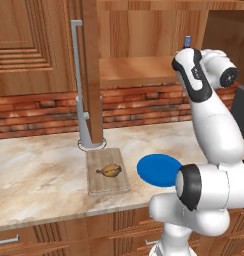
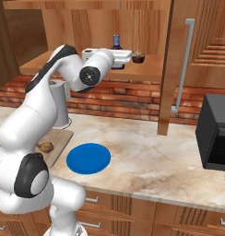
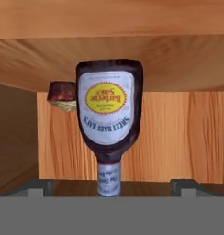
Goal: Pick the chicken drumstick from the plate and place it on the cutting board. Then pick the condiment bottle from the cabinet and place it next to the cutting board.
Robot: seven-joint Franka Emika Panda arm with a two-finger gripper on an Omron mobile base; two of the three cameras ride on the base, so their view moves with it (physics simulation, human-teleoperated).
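Marble countertop point(image 1: 39, 170) filled the lower half of the left base view, and nearest the front edge lay the blue plate point(image 1: 156, 170), bare. Just left of it, lower centre of that frame, the cutting board point(image 1: 107, 172) already carried the chicken drumstick point(image 1: 110, 171), so I judged the first half of the job done. In the right base view the same board peeked out at the left edge behind the arm, with the drumstick beside the robot's white shoulder, and a black appliance point(image 2: 216, 133) stood at the right edge.

Further back, above the brick wall, the cabinet point(image 2: 146, 69) held the condiment bottle point(image 2: 116, 46) upright near the top centre of the right base view, a small dark cupcake-like object point(image 2: 138, 57) just beside it. The arm had its hand up at shelf level there. In the hand view the picture was rolled over, so the bottle hung cap-down in the middle of the frame. The gripper point(image 3: 112, 186) sat at the bottom centre, its two fingertips point(image 3: 40, 186) spread wide on either side of the blue cap and not touching it.

The bottle pick looked to be the step in hand. The next move, I reckoned, called for pushing forward until the body sat between the tips, then closing on it without nudging the cupcake.
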